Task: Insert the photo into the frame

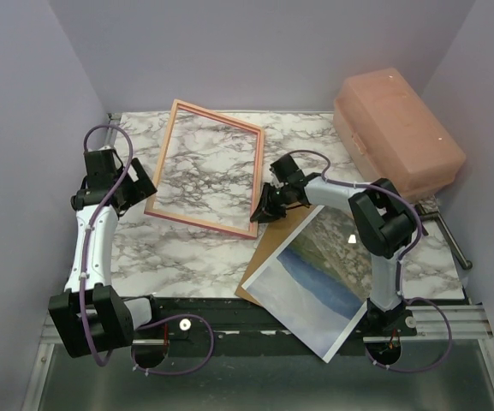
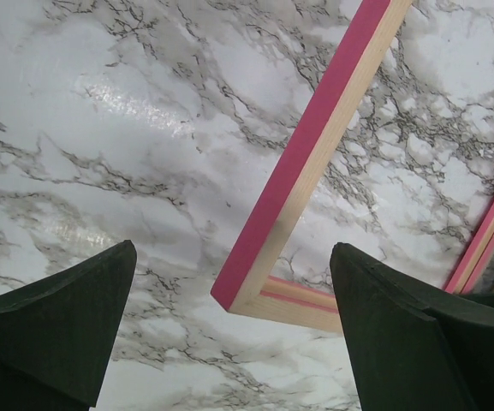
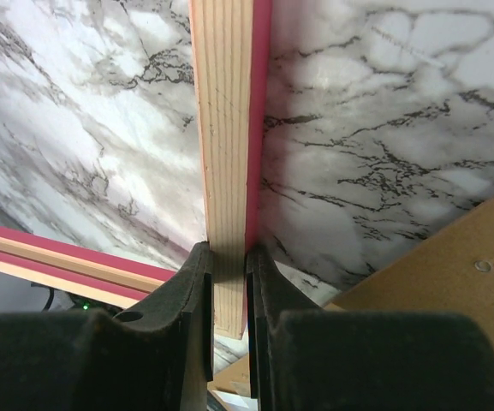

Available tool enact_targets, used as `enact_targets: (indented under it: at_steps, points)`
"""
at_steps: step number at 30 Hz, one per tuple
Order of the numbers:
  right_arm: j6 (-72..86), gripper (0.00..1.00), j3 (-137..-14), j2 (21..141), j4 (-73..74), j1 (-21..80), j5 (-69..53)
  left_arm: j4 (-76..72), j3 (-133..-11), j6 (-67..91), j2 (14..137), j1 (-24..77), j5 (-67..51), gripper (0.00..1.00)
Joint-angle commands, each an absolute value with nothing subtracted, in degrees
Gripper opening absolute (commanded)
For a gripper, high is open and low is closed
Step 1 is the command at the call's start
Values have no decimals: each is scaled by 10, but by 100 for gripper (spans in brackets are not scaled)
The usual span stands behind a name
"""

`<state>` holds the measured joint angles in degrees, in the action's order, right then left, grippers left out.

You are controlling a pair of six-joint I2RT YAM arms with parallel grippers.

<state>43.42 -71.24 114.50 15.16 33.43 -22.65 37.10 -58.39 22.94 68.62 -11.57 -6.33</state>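
The frame [image 1: 199, 222] is on the back left part of the marble table, tan back up, pink showing along its edges. My right gripper [image 1: 262, 211] is shut on its near right corner; in the right wrist view the wooden bar [image 3: 225, 128] sits pinched between the fingers [image 3: 228, 257]. My left gripper [image 1: 140, 185] stands open just off the frame's near left corner [image 2: 315, 171], the fingers [image 2: 234, 257] wide apart and touching nothing. The photo [image 1: 315, 282], blue hills face up, lies at the near right, overhanging the table's front edge.
A brown backing board [image 1: 268, 248] lies under the photo's left side and just under my right gripper [image 3: 452, 291]. A pink plastic box [image 1: 396, 128] stands at the back right corner. A dark metal tool [image 1: 452, 240] lies by the right edge.
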Motion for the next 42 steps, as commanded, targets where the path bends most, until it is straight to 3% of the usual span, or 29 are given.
enact_targets:
  at_steps: [1, 22, 26, 29, 32, 36, 42]
  points:
    - [393, 0, -725, 1188, 215, 332, -130, 379, -574, 221, 669, -120, -25, 99]
    - [359, 8, -785, 1201, 275, 340, -81, 376, -574, 221, 693, -120, -78, 99]
    - [363, 21, -774, 1186, 270, 344, -83, 377, -574, 221, 693, -120, -76, 98]
    - [364, 36, -770, 1174, 267, 343, -91, 378, -573, 222, 691, -120, -73, 99]
    - [367, 44, -770, 1161, 266, 344, -100, 374, -571, 221, 686, -120, -80, 99]
    - [371, 45, -778, 1147, 268, 344, -117, 363, -564, 222, 676, -120, -102, 99]
    - [381, 51, -771, 1101, 269, 343, -137, 273, -512, 245, 639, -105, -240, 98]
